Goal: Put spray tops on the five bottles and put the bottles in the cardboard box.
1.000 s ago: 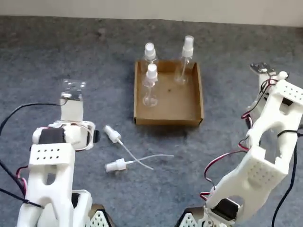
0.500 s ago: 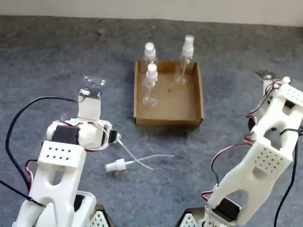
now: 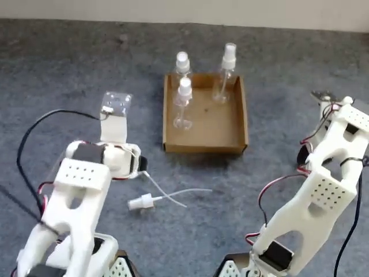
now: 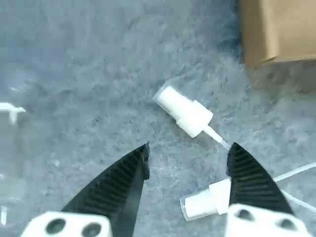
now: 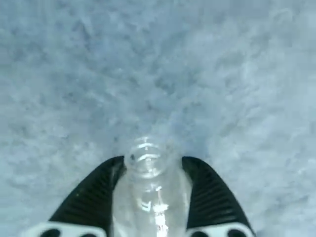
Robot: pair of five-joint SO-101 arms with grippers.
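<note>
Surface: counter (image 3: 57,63) under grey carpet-like pile; pale wall (image 3: 184,8) along the far edge.
Left arm (image 3: 81,184): rises from the near edge, wrist tipped down over the loose tops.
Left gripper (image 4: 190,146): jaws spread wide, holding nothing, above the far spray top (image 4: 185,114).
Far spray top: lies flat, its tube crossing the other's.
Second spray top (image 3: 141,202): flat, long axis across the counter, head left, tube right.
Cardboard box (image 3: 204,148): open, mid-counter, beyond both tops.
Capped bottles: upright, nozzles up. The short bottle (image 3: 184,104) and the tall bottle (image 3: 226,72) stand inside. For the corner bottle (image 3: 183,63), inside or behind cannot be told.
Right arm (image 3: 323,190): stretched forward, right of the box.
Right gripper (image 5: 154,162): jaws pinch the open-necked bottle (image 5: 148,197). Its axis runs along the jaws, neck past their tips.
</note>
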